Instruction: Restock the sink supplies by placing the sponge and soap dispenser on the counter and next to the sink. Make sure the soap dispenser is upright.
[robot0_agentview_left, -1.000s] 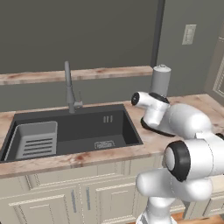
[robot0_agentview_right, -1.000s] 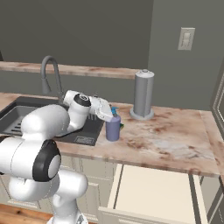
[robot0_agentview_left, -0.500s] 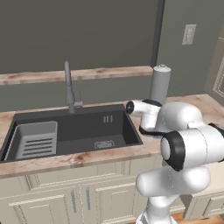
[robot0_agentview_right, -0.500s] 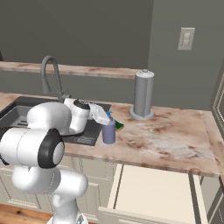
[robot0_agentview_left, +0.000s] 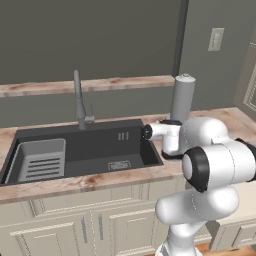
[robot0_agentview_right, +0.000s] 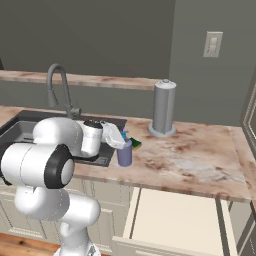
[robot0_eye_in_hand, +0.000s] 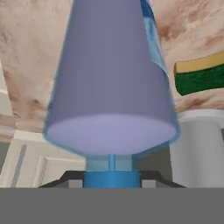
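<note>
Now, soap bottle going down beside the sink (robot0_agentview_right: 30, 131).
Your gripper (robot0_agentview_right: 121, 140) grips the soap dispenser (robot0_agentview_right: 124, 153) upright on the bench (robot0_agentview_right: 200, 157), sponge (robot0_agentview_right: 134, 144) just behind; next, let go and lift clear without tipping it.

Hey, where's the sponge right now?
In the right base view the sponge lies on the counter by the sink's right edge, just behind the soap dispenser.
</note>
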